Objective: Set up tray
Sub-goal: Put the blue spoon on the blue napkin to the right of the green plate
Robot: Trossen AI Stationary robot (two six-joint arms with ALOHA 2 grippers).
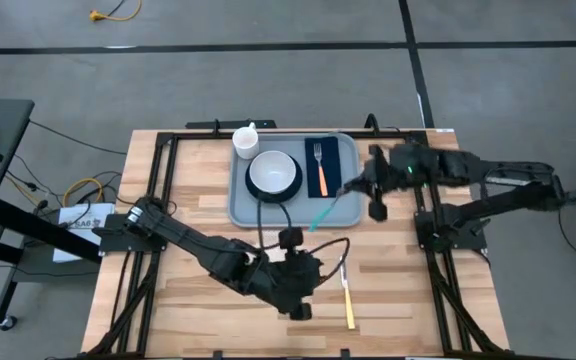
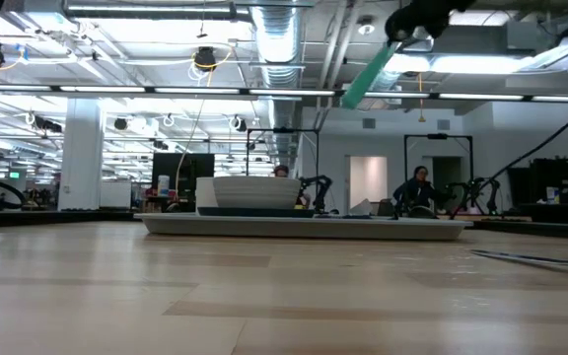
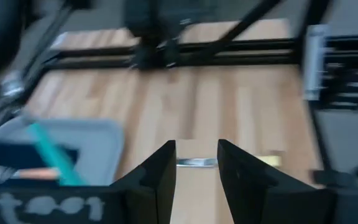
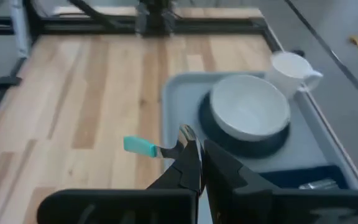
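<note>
over the tray (image 1: 243, 205) edge, right gripper (image 1: 345, 190) jaws pinching teal-handled utensil (image 1: 324, 213), left gripper (image 1: 303, 290) jaws spread

Left wrist view blurred throughout: tray (image 3: 98, 140) corner and teal-handled utensil (image 3: 51, 152) show only as smeared shapes, and the metal object (image 3: 196, 162) between the left gripper (image 3: 196, 165) fingers cannot be identified there. Right wrist view: the utensil's metal end shows at the right gripper's fingertips, along with the teal handle (image 4: 139, 146); napkin (image 4: 309, 175) mostly covered by the fingers and cut by the picture's edge. Low view: right gripper cropped at the top edge; knife (image 2: 535, 259) runs off the right edge; tray contents behind the bowl (image 2: 255, 192) hidden. High view: fork (image 1: 319, 165) small but its tines and handle distinguishable.
</note>
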